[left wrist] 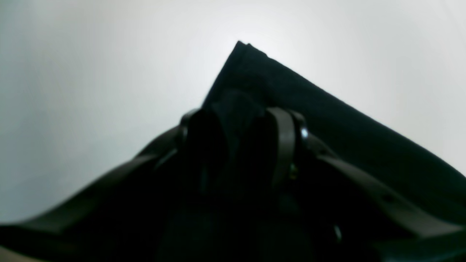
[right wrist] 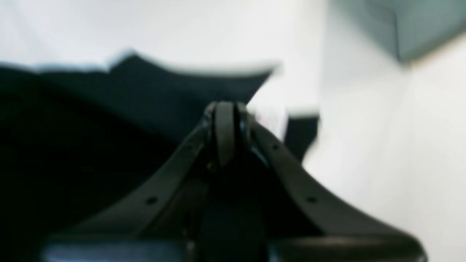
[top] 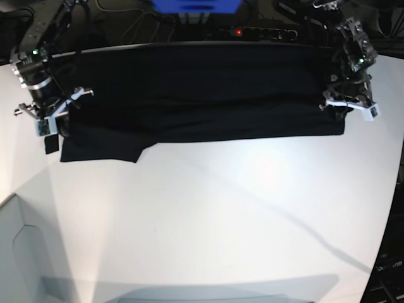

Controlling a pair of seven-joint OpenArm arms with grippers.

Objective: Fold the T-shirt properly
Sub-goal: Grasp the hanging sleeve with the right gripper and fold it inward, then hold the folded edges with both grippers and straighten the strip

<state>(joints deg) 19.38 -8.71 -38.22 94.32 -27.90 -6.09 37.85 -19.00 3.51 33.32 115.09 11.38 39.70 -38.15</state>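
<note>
Base view: T-shirt [top: 202,95] stretched across frame top; left gripper [top: 349,104], part open, is closing on its corner, right gripper [top: 52,117] pressed together at the opposite edge, apparently mid-fold; next, likely carrying the edge over.

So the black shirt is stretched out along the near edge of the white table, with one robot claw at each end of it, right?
Not the near edge. The base view shows the shirt stretched along the far edge of the white table, next to the cables. The rest holds: the left claw is at one end and the right claw at the other.
</note>
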